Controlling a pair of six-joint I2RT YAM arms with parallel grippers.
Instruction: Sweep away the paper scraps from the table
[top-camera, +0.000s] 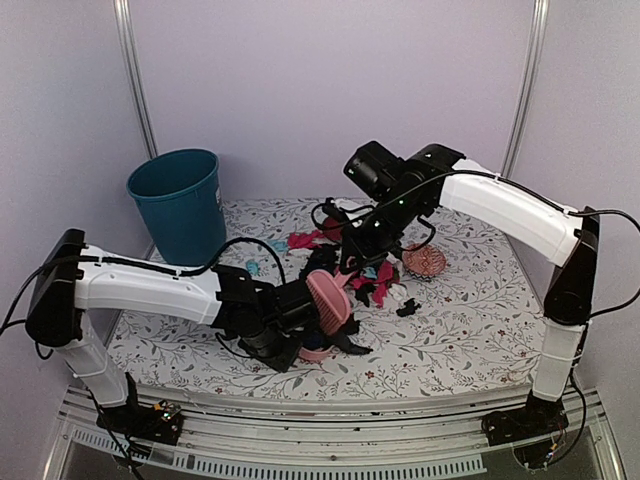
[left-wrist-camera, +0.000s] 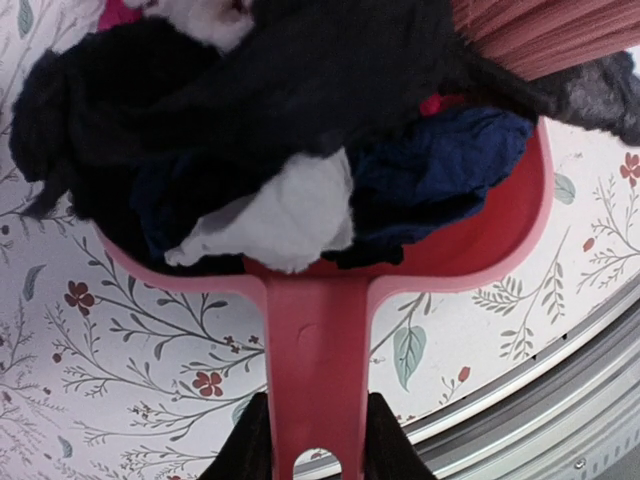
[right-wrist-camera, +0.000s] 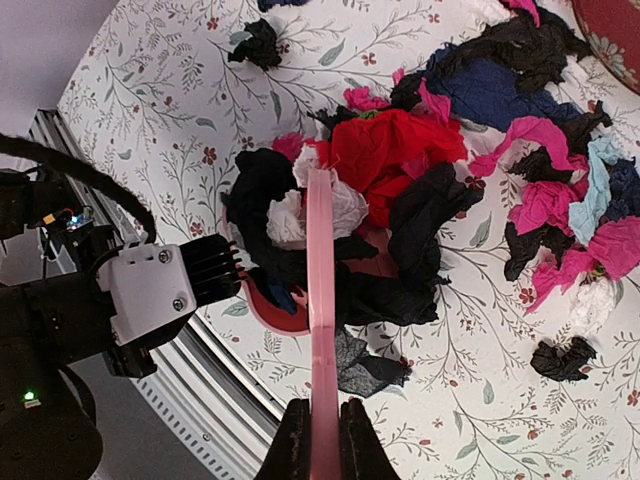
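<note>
Paper scraps (right-wrist-camera: 400, 150) in black, red, pink and pale blue lie heaped at mid-table, with part of the pile already gathered into a pink dustpan (left-wrist-camera: 500, 230) near the front edge. The left gripper (left-wrist-camera: 318, 440) is closed on the dustpan's handle, holding the pan low on the table (top-camera: 470, 320). The right gripper (right-wrist-camera: 322, 440) is clamped tight on a pink brush (right-wrist-camera: 320, 300), whose bristles rest at the pan's mouth against the heap.

The job looks roughly half done. Black, white and dark blue pieces fill the pan, but a broad scatter lies loose beyond it and runs toward a red plate (right-wrist-camera: 610, 30) at the far side. A few black bits sit alone and well apart from the main pile. None of it appears to have reached the teal bin (top-camera: 180, 200) at the table's far left corner, though its inside cannot be seen from the overhead view. The load has yet to be tipped out and the rest gathered.

The tabletop is white, printed with grey vines and small red flowers, and lies flat under the debris. Pale lilac walls (top-camera: 320, 80) close the scene on three sides, with metal posts (top-camera: 135, 80) at the back corners and a grey rail (top-camera: 330, 440) along the front where both arms are mounted.
</note>
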